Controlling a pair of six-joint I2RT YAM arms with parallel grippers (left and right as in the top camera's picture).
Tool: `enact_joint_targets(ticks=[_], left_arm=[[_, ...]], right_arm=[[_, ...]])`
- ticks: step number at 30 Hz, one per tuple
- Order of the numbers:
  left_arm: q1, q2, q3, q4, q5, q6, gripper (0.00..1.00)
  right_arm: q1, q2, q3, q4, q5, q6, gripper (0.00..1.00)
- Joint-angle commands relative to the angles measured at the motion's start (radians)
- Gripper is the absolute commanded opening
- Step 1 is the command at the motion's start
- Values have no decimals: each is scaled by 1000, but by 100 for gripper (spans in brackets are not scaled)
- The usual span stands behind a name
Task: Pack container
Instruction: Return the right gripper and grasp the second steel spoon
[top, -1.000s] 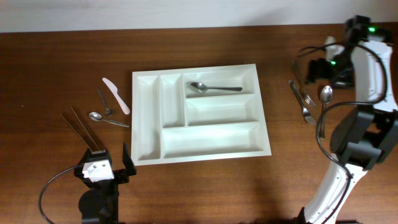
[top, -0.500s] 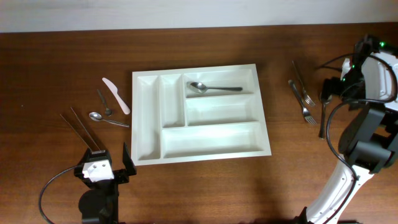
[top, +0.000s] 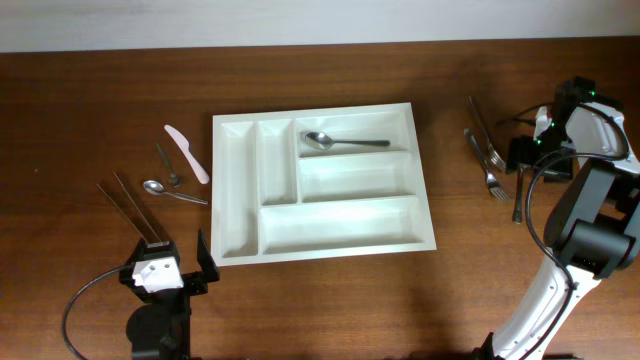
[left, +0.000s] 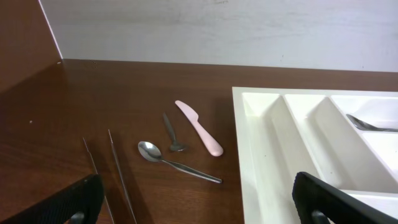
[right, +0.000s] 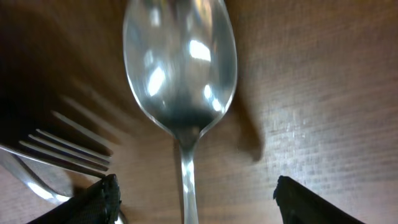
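Observation:
The white container lies mid-table with one spoon in its top right long compartment. It also shows in the left wrist view. My right gripper is low over a second spoon to the right of the container. In the right wrist view the fingers of the right gripper are open on either side of the spoon's handle, and the spoon's bowl lies ahead. My left gripper is open and empty at the container's front left corner, as the left wrist view shows.
Two forks lie just left of the right gripper, and their tines show in the right wrist view. Left of the container lie a pink knife, a small spoon, a larger spoon and chopsticks.
My right gripper has come down over the spoon at the right, and now covers the spoon's bowl in the overhead view. The left arm has not moved.

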Motion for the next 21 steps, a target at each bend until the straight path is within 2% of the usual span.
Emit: enact_joint_targets(ticks=[1,10,13,19,21], left_arm=[[7,-10,-6,3,13,16,99],[7,-10,-6,3,13,15,99],[7,-10,-6,3,13,15,99],[7,-10,-6,3,13,16,99],[7,-10,-6,3,13,15,99]], right_arm=[[-6,-15,-8,38,-17,-10,79],[-6,-15,-31,69,-17,-10,69],[-6,-15,-70,74,-17,-10,64],[-6,-15,-173,116,-18,-9,63],[-6,-15,-197,132,-21,-9,58]])
